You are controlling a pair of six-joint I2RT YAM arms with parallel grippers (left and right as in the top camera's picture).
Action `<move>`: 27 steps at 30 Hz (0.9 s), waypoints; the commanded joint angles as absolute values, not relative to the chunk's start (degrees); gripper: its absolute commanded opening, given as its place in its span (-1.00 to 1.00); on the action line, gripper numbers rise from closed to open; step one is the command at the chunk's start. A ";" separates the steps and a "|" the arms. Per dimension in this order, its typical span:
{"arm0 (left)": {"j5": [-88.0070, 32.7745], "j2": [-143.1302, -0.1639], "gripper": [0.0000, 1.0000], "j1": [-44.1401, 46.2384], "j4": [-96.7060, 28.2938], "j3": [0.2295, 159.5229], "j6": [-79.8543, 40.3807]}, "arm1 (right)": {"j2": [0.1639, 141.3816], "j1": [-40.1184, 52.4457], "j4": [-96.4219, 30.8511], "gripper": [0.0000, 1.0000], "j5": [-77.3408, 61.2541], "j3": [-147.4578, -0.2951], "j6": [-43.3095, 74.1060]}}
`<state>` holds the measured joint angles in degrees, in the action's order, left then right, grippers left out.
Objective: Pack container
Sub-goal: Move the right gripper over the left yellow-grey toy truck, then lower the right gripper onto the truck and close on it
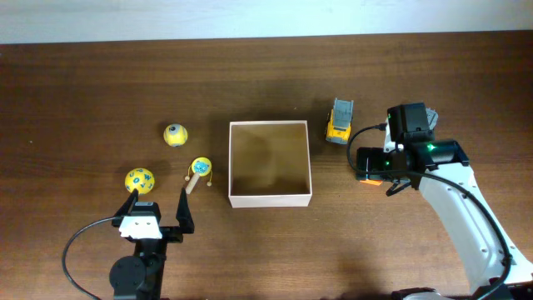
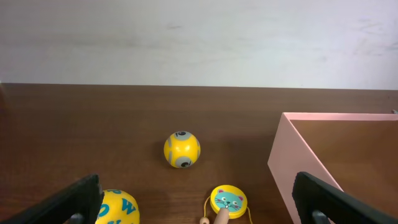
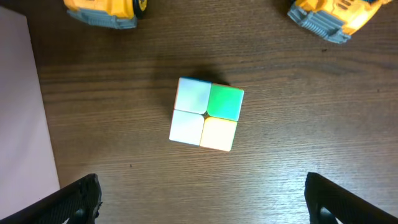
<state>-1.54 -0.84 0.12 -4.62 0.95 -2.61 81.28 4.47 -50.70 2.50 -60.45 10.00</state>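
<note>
**Item:** container (image 1: pixel 270 198), centre of table (image 1: pixel 433 75), betw. both arms; mouth up, empty. Square plan, so no real long axis; walls run parallel w/ table edge.

**R gripper** (image 3: pixel 204 198): jaws spread wide, nothing held, poised over puzzle cube (image 3: pixel 206 114) (cube sits slightly skewed to jaw line).

**L gripper** (image 1: pixel 158 204): spread, empty.

**Step, prob.:** cube pickup. Twist wrist to meet flat faces, centre, drop straight, then close.

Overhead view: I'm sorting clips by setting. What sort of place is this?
Likely a robot test bench: left arm and right arm at a wooden table, plain white wall behind, toy truck and ball near an open container.
</note>
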 commanded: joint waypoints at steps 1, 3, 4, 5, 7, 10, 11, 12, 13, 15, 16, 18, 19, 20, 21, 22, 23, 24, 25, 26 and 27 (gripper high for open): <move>-2.35 -0.45 0.98 -0.16 -4.54 0.54 -1.72 | 81.38 4.10 -50.48 0.97 2.11 -61.30 7.92; -2.35 -0.45 0.98 -0.16 -4.54 0.54 -1.72 | 81.62 4.10 -50.11 0.98 2.11 -61.28 8.01; -2.35 -0.45 0.99 -0.16 -4.54 0.54 -1.72 | 81.82 4.10 -49.93 0.97 2.15 -61.30 8.69; -2.35 -0.45 0.99 -0.16 -4.54 0.54 -1.72 | 82.39 4.10 -49.65 0.97 2.15 -61.30 9.96; -2.35 -0.45 0.99 -0.16 -4.54 0.54 -1.72 | 83.24 4.10 -49.23 0.98 2.15 -61.30 11.22; -2.35 -0.45 0.98 -0.16 -4.54 0.54 -1.72 | 85.14 4.10 -48.58 0.97 2.13 -61.30 12.99; -2.35 -0.45 0.99 -0.16 -4.54 0.54 -1.72 | 85.73 4.10 -48.31 0.97 2.20 -61.28 13.61; -2.35 -0.45 0.99 -0.16 -4.54 0.54 -1.72 | 86.30 4.10 -47.99 0.97 2.13 -61.30 14.13; -2.35 -0.45 0.98 -0.16 -4.54 0.54 -1.72 | 87.02 4.10 -47.37 0.97 2.11 -61.30 14.52; -2.35 -0.45 0.99 -0.16 -4.54 0.54 -1.72 | 87.83 4.10 -45.93 0.97 2.13 -61.30 15.05; -2.35 -0.45 0.99 -0.16 -4.54 0.54 -1.72 | 88.01 4.10 -45.25 0.97 2.13 -61.30 15.03; -2.35 -0.45 0.98 -0.16 -4.54 0.54 -1.72 | 88.03 4.10 -43.64 0.97 2.11 -61.32 14.20; -2.35 -0.45 0.99 -0.16 -4.54 0.54 -1.72 | 88.03 4.10 -42.19 0.97 2.09 -61.43 13.43; -2.35 -0.45 0.99 -0.16 -4.54 0.54 -1.72 | 88.03 4.10 -41.36 0.97 2.00 -61.43 12.64; -2.35 -0.45 0.98 -0.16 -4.54 0.54 -1.72 | 88.03 4.10 -40.64 0.97 1.93 -61.43 12.25; -2.35 -0.45 0.99 -0.16 -4.54 0.54 -1.72 | 88.03 4.10 -39.83 0.97 1.93 -61.43 12.25; -2.35 -0.45 0.99 -0.16 -4.54 0.54 -1.72 | 88.03 4.10 -38.98 0.97 1.91 -61.43 12.27; -2.35 -0.45 0.99 -0.16 -4.54 0.54 -1.72 | 88.03 4.10 -37.93 0.97 1.89 -61.43 12.29; -2.35 -0.45 0.99 -0.16 -4.54 0.54 -1.72 | 88.03 4.10 -36.71 0.97 1.91 -61.43 12.51; -2.35 -0.45 0.98 -0.16 -4.54 0.54 -1.72 | 88.05 4.10 -35.55 0.97 1.85 -61.43 12.51; -2.35 -0.45 0.99 -0.16 -4.54 0.54 -1.72 | 88.14 4.12 -34.30 0.97 1.69 -61.43 12.53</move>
<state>-1.54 -0.84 0.12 -4.62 0.95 -2.61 87.77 4.47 -35.97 2.24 -60.47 13.04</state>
